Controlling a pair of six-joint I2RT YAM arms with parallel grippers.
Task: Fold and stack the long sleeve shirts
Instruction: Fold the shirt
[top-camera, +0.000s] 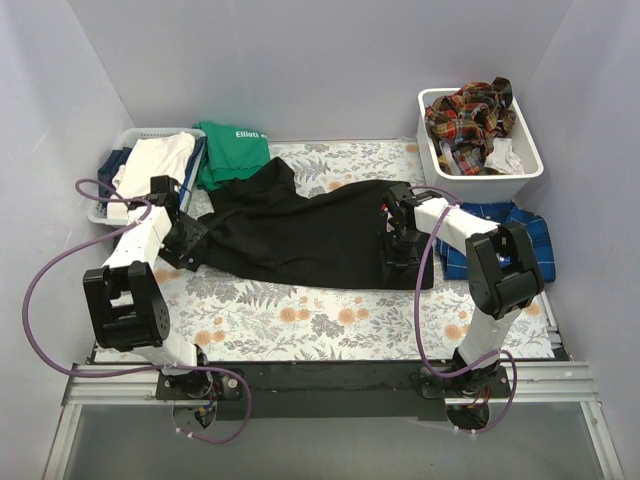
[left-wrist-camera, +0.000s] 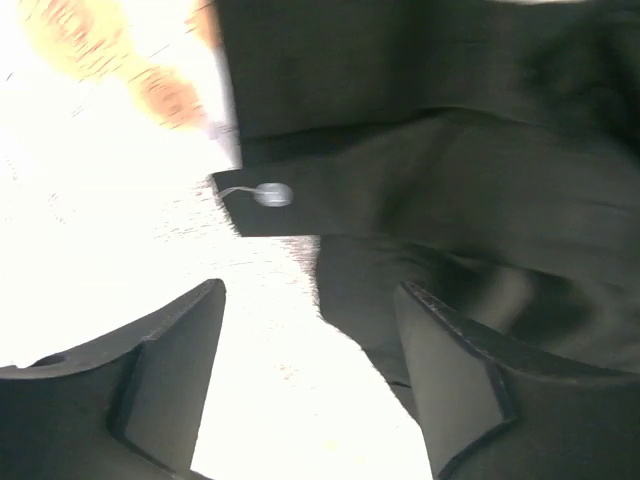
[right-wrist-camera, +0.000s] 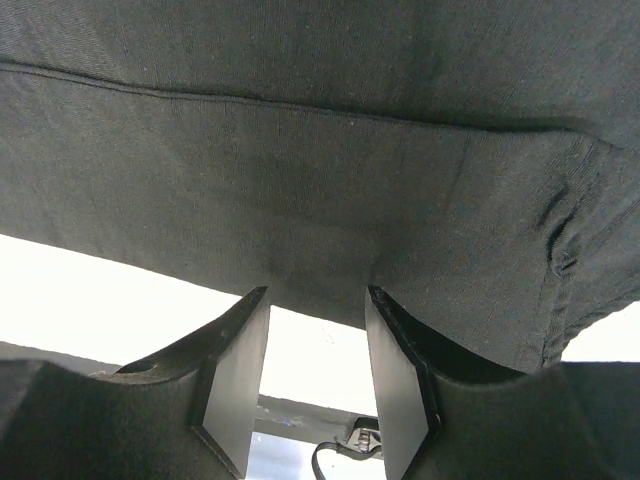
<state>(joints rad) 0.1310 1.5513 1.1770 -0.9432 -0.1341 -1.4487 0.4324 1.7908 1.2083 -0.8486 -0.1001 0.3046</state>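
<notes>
Shirt, black (top-camera: 300, 235): laid across table (top-camera: 330, 320), fold step looks just starting. L gripper (left-wrist-camera: 310, 300): fingers apart, empty, at cuff (left-wrist-camera: 300, 200). R gripper (right-wrist-camera: 318, 300): apart, hem (right-wrist-camera: 150, 240) at tips, unpinched. Next, prob.: you pinch both edges, fold over.

Pale lavender-grey walls (top-camera: 300, 60) close in three sides, meeting in corners well beyond the left gripper (top-camera: 192, 243) and the right gripper (top-camera: 393, 228). Beneath both lies a table (top-camera: 300, 320) covered in white cloth printed with orange blooms and grey ferns. On the near side, a black rail (top-camera: 330, 378) sits on a metal frame (top-camera: 560, 395). The light is soft and even.
</notes>
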